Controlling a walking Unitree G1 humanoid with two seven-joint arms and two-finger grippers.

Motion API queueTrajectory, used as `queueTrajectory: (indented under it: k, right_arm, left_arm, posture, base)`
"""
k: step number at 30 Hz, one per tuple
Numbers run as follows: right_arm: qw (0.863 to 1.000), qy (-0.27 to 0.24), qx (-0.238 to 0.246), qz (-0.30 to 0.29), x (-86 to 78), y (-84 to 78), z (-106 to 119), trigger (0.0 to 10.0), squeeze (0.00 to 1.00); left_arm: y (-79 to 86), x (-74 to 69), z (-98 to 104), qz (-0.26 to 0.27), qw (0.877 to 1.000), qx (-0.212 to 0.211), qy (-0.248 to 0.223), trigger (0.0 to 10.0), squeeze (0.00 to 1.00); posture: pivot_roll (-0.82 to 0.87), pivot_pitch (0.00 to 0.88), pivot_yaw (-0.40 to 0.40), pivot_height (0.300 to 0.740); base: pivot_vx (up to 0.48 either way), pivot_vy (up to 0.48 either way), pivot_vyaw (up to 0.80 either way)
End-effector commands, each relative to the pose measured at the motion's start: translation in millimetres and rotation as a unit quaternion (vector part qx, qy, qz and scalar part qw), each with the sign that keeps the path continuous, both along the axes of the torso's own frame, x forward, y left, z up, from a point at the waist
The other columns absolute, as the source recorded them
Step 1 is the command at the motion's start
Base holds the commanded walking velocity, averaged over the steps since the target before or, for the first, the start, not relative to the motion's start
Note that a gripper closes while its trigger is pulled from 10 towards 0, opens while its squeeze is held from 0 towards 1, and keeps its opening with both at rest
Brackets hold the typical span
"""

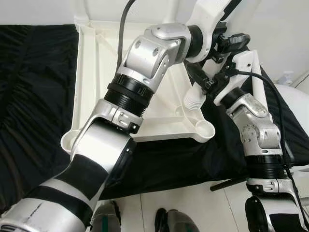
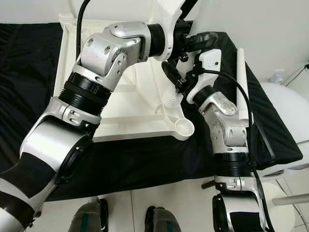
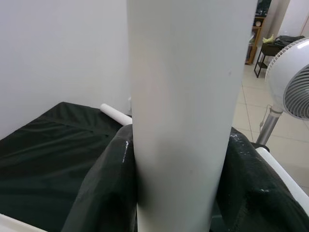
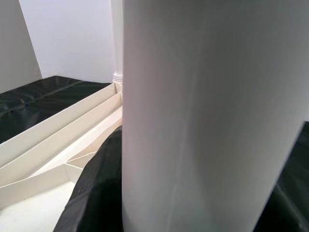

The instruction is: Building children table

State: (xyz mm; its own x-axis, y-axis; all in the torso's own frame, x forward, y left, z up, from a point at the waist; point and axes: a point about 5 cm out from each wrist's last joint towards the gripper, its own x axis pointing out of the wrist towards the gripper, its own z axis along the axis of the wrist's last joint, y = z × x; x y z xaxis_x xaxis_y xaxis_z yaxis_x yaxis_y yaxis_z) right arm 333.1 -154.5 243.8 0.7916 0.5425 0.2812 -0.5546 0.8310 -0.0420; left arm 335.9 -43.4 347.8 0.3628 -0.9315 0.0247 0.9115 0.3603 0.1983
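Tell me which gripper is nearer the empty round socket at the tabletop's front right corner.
Right. The right gripper holds the leg above the socket; the left gripper grips the leg higher up, farther away.

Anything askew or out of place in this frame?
Nothing damaged. The white table leg hangs tilted, its threaded end above the upturned tabletop beside the corner socket, not in it. A spare leg lies on the black cloth.

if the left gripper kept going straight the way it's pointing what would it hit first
Most likely the white plastic table leg: the left wrist view has it close and upright, squarely across the gripper's line. Beyond it lies the black cloth-covered surface, then a white wall. Depth is unclear, so contact may already exist.
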Motion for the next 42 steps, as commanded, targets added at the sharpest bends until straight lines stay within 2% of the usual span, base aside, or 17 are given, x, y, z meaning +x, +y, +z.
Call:
queueTrajectory:
  k: [1,11,16,17,18,19,23,24,25,29,30,39,40,42]
  right_arm:
    - [1.0,0.003,-0.003,-0.014,-1.5,-5.7,-0.5,0.0,0.0]
    - [1.0,0.01,-0.006,-0.027,-1.4,-8.1,0.0,0.0,0.0]
    - [0.998,0.018,-0.029,-0.05,0.8,-10.5,0.1,0.0,0.0]
    - [0.998,0.02,-0.037,-0.054,1.4,-10.2,0.0,2.4,0.0]
    - [0.997,0.02,-0.045,-0.058,1.9,-9.8,0.2,6.9,0.0]
    - [0.997,0.02,-0.049,-0.06,2.4,-9.4,0.3,10.0,0.0]
    - [0.996,0.021,-0.054,-0.062,3.2,-8.7,0.4,10.0,0.0]
    - [0.996,0.02,-0.055,-0.062,3.4,-8.3,0.4,10.0,0.0]
    - [0.996,0.017,-0.058,-0.061,3.3,-7.6,0.7,10.0,0.0]
    - [0.996,0.012,-0.061,-0.059,3.0,-6.4,0.5,10.0,0.0]
    - [0.996,0.01,-0.062,-0.059,2.9,-6.0,0.4,10.0,0.0]
    - [0.996,0.006,-0.058,-0.061,3.5,-4.9,0.3,10.0,0.0]
    - [0.996,0.006,-0.057,-0.063,3.8,-5.1,0.3,10.0,0.0]
    - [0.996,0.006,-0.057,-0.066,4.4,-5.3,0.2,10.0,0.0]
  left_arm:
    - [-11.4,-8.6,5.9,-0.032,0.999,-0.003,-0.008,10.0,0.0]
    - [-11.7,-8.7,3.4,-0.029,0.999,0.003,-0.017,10.0,0.0]
    - [-12.7,-12.9,5.6,-0.033,0.999,0.001,-0.024,10.0,0.0]
    - [-13.0,-13.8,5.7,-0.036,0.999,0.001,-0.027,10.0,0.0]
    - [-13.4,-14.9,5.8,-0.038,0.999,0.0,-0.03,10.0,0.0]
    - [-13.7,-15.7,5.9,-0.041,0.999,0.0,-0.032,10.0,0.0]
    - [-14.1,-15.9,5.7,-0.042,0.999,-0.001,-0.033,10.0,0.0]
    - [-14.0,-15.4,5.4,-0.041,0.999,-0.001,-0.032,10.0,0.29]
    - [-12.9,-12.0,5.2,-0.033,0.999,-0.008,-0.025,10.0,1.0]
    - [-12.0,-10.0,4.4,-0.03,0.999,-0.007,-0.025,10.0,1.0]
    - [-11.8,-9.8,4.2,-0.03,0.999,-0.005,-0.025,10.0,0.0]
    - [-7.2,-6.6,11.2,-0.031,0.999,-0.025,-0.01,10.0,0.0]
    - [-5.0,-6.4,12.3,-0.038,0.999,-0.03,-0.001,10.0,1.0]
    - [-2.3,-5.9,13.4,-0.045,0.998,-0.038,0.008,10.0,1.0]
  posture:
    - [0.0,0.112,-0.106,0.74]
    - [0.0,0.114,-0.106,0.74]
    - [0.0,0.115,-0.106,0.74]
    - [0.0,0.114,-0.106,0.74]
    - [0.0,0.114,-0.106,0.74]
    - [0.0,0.114,-0.106,0.74]
    - [0.0,0.113,-0.106,0.74]
    - [0.0,0.114,-0.107,0.74]
    - [0.0,0.112,-0.106,0.74]
    - [0.0,0.109,-0.103,0.74]
    - [0.0,0.108,-0.103,0.74]
    - [0.0,0.096,-0.1,0.74]
    - [0.0,0.092,-0.099,0.74]
    - [0.01,0.091,-0.099,0.74]
  base:
    - [0.0,0.0,0.0]
    - [0.0,0.0,0.0]
    - [0.0,0.0,0.0]
    - [0.0,0.0,0.0]
    - [0.0,0.0,0.0]
    - [0.0,0.0,0.0]
    - [0.0,0.0,0.0]
    - [0.0,0.0,0.0]
    - [0.0,0.0,0.0]
    - [0.0,0.0,0.0]
    - [0.0,0.0,0.0]
    - [0.0,0.0,0.0]
    - [0.0,0.0,0.0]
    - [0.0,0.0,0.0]
